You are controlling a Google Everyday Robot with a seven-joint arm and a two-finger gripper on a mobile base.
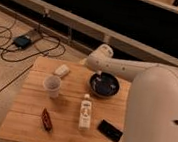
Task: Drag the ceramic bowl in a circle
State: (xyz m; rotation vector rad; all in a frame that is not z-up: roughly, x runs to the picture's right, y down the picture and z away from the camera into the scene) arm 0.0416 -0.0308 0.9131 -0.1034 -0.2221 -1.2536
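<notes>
The ceramic bowl (pixel 106 86) is round, shallow and dark, and sits on the wooden table (pixel 28 126) at the back right. My gripper (pixel 98 78) hangs down from the white arm (pixel 128 70) and is above the left part of the bowl. The arm comes in from the right and covers the table's right edge.
A white cup (pixel 52 86) stands left of the bowl. A white bottle (pixel 85 113) lies in front of the bowl, with a black flat device (pixel 110 130) to its right. A red packet (pixel 47 119) lies front left, a small white object (pixel 61 70) at the back. Cables (pixel 5 47) lie on the floor at left.
</notes>
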